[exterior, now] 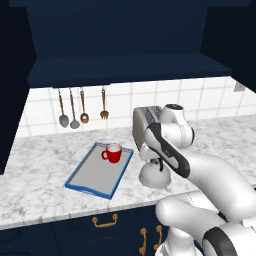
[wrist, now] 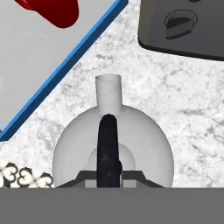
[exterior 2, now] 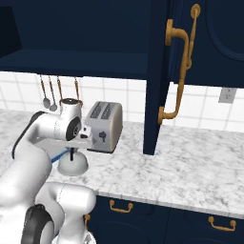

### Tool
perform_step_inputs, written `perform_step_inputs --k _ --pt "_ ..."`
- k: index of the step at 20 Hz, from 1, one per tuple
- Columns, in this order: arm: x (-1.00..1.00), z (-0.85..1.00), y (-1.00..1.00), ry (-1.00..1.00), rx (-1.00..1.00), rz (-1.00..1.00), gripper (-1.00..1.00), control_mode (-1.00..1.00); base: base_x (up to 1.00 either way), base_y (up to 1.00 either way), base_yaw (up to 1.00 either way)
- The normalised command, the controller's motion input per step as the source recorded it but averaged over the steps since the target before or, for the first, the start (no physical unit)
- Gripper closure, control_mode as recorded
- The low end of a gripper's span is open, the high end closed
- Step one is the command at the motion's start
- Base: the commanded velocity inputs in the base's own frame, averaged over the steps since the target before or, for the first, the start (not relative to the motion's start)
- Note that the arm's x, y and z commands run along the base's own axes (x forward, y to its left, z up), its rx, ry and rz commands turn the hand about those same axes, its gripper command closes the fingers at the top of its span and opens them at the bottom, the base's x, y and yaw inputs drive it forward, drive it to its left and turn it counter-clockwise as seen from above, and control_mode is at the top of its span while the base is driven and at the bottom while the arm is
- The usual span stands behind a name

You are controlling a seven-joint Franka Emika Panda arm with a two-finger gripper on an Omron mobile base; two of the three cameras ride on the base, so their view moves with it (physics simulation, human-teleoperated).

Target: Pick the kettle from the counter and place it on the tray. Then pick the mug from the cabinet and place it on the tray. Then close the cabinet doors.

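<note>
The silver-grey kettle stands on the marbled counter, just right of the tray and in front of the toaster. My gripper comes straight down over it, shut on the kettle's arched black handle. The spout points toward the toaster. The red mug stands upright on the far right part of the blue-rimmed tray. The navy cabinet above is open, with one door swung out over the counter.
A silver toaster stands close behind the kettle. Spoons and a fork hang on the tiled wall. The open door's brass handle juts out to the right of the arm. Navy drawers lie below.
</note>
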Motion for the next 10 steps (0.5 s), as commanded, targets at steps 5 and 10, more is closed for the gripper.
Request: perform_step_inputs --k 5,10 --pt "-0.5 0.37 0.49 0.0 0.0 0.09 1.0 -1.0 0.0 0.0 0.0" --pt "-0.2 0.07 0.73 0.0 0.0 0.14 1.0 -1.0 0.0 0.0 0.0"
